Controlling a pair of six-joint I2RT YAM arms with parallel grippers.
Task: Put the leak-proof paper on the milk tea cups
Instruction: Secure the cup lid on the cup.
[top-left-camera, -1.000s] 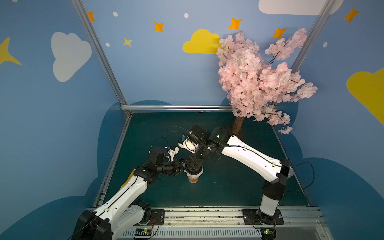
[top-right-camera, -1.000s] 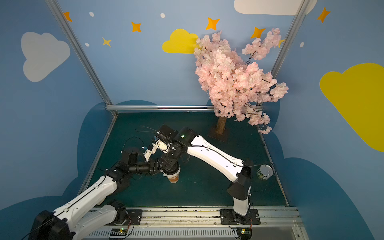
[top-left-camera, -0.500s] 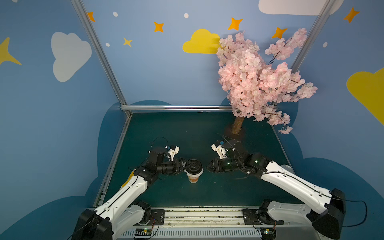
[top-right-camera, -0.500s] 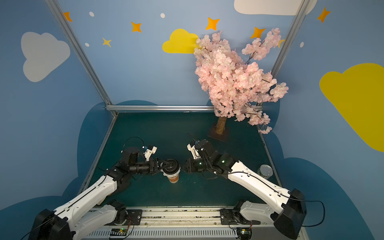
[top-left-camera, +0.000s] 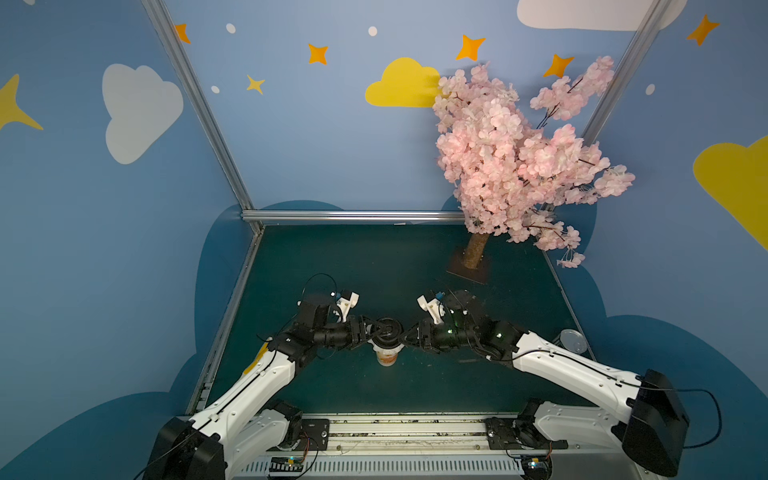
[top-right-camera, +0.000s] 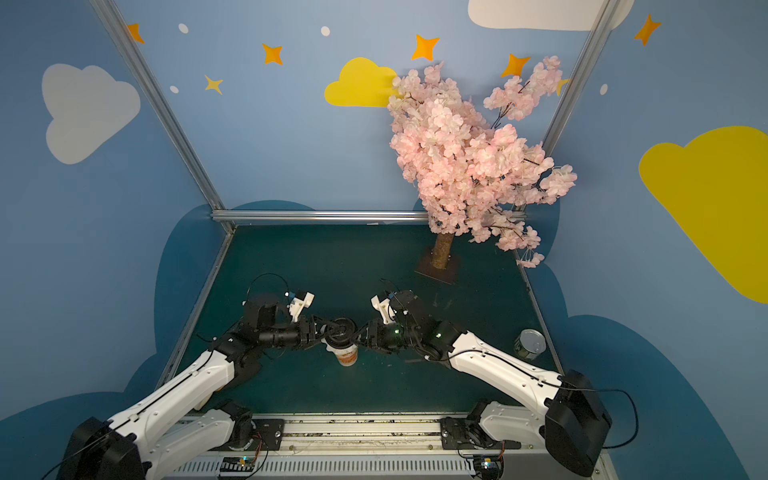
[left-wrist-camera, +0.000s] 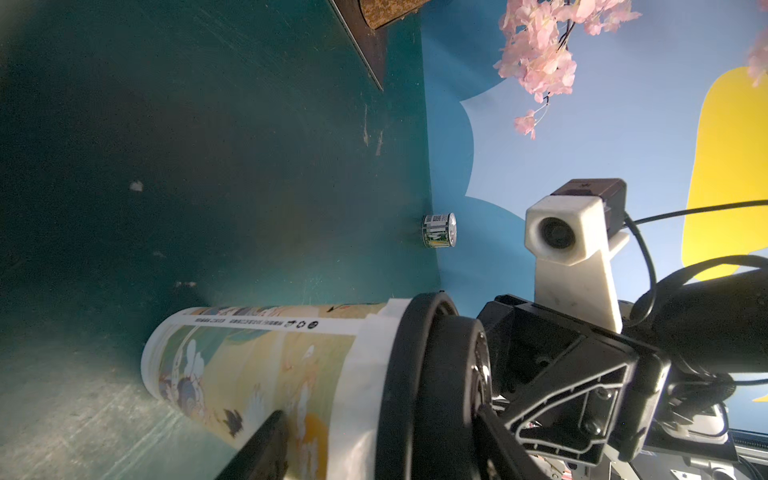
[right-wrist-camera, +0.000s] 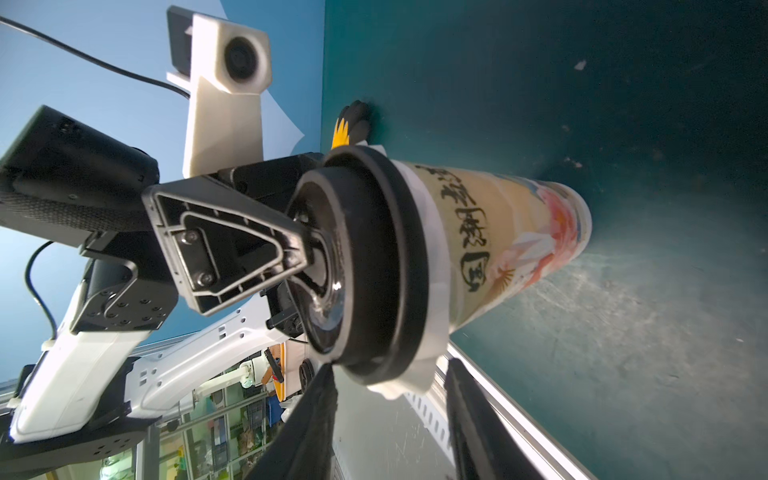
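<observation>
The milk tea cup is stood upright on the green table, near the front and about in the middle, as is seen in both top views. The leak-proof paper is laid over the cup's mouth and is folded down around the rim like a white collar. It is pressed under a black lid, which is set on top of the cup. The paper's edge is seen sticking out below the lid.

The left gripper is found at the left of the cup's top. One of its fingers is laid on the middle of the lid, and the other is seen beside the cup's wall, below the paper. Whether anything is squeezed between them cannot be told.

The right gripper is found at the right of the cup's top. Its fingers are spread, with the lid's edge and the paper's edge between their tips. Whether the lid is pinched cannot be told.

A small can is stood well apart at the right edge of the table, and a pink tree is stood at the far right corner
</observation>
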